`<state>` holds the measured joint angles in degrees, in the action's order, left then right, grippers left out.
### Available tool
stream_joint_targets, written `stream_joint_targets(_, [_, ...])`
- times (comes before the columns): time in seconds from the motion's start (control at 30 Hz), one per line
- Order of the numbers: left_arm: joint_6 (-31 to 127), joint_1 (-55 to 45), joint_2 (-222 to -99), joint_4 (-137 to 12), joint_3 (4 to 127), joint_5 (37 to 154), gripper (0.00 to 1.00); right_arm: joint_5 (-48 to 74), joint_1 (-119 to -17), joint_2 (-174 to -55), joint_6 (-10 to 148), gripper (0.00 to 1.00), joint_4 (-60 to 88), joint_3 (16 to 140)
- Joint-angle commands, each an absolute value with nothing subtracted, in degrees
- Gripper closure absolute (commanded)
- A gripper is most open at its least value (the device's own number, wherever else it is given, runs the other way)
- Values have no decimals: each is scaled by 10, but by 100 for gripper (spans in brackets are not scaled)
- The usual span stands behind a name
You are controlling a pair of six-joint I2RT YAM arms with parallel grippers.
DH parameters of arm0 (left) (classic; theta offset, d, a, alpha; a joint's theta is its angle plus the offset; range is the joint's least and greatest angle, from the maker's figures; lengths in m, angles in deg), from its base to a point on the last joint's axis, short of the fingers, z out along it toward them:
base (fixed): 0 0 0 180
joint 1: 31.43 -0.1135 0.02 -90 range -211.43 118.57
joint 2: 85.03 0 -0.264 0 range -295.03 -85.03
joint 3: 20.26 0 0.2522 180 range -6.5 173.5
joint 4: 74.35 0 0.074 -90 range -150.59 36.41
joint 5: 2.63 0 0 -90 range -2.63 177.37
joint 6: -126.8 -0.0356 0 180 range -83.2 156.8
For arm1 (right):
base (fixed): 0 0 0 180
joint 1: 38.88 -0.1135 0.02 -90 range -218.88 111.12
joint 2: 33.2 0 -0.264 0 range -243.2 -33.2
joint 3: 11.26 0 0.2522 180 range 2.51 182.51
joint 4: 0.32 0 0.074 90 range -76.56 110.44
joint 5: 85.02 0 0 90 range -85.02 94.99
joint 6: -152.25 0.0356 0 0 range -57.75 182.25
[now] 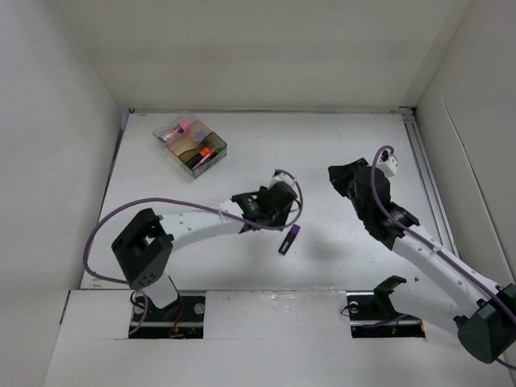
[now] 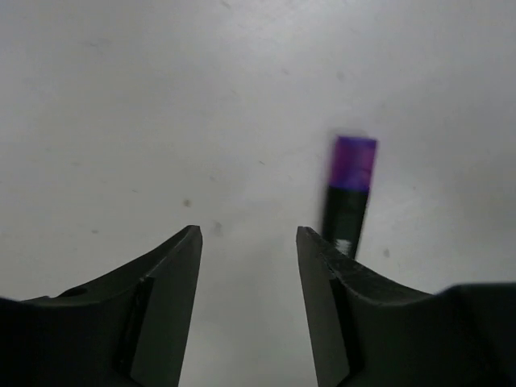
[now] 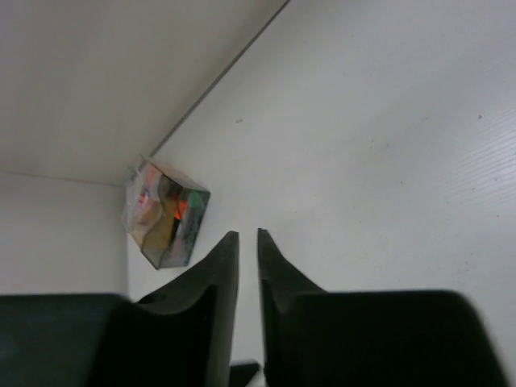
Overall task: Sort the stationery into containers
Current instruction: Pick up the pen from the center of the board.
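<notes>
The purple highlighter (image 1: pixel 289 239) lies flat on the table (image 1: pixel 339 145) just below centre of the top view, well apart from the box (image 1: pixel 211 161) at upper left. Its long axis runs near vertical in the frame, leaning slightly right, with the purple end pointing to the upper right and the black body to the lower left. In the left wrist view the highlighter (image 2: pixel 348 197) stands upright in the frame, purple end at top. Its lower end is cut off behind the right-hand finger, and its outline is blurred. The left claw (image 2: pixel 247 234) is about half open and holds nothing; the highlighter lies outside the gap, just beside it to the right. From above, this claw's fingers are hidden under the wrist. The right claw (image 3: pixel 247 235) is nearly closed, a thin slit between the fingers, with nothing in it. It is right of centre in the top view. The box (image 3: pixel 189 230) shows small at the left of the right wrist view. Inside it a pink item (image 1: pixel 182 126) and an orange tip (image 1: pixel 206 152) are visible; the remaining contents cannot be made out.
</notes>
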<state>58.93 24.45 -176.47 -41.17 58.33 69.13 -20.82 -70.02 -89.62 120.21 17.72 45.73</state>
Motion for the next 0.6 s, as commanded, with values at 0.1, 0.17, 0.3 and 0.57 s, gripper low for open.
stream_joint_targets(0.1, [666,374,-1820,-470,593,652,44,-248,-697,-886,1209,64,153,450])
stream_joint_targets(0.17, [666,379,-1838,-470,599,662,41,-242,-697,-886,1209,62,158,456])
stream_joint_targets(0.3, [666,379,-1868,-479,604,667,41,-247,-692,-891,1209,62,158,456])
stream_joint_targets(0.57, [690,379,-1875,-486,588,640,43,-231,-692,-892,1209,62,158,456])
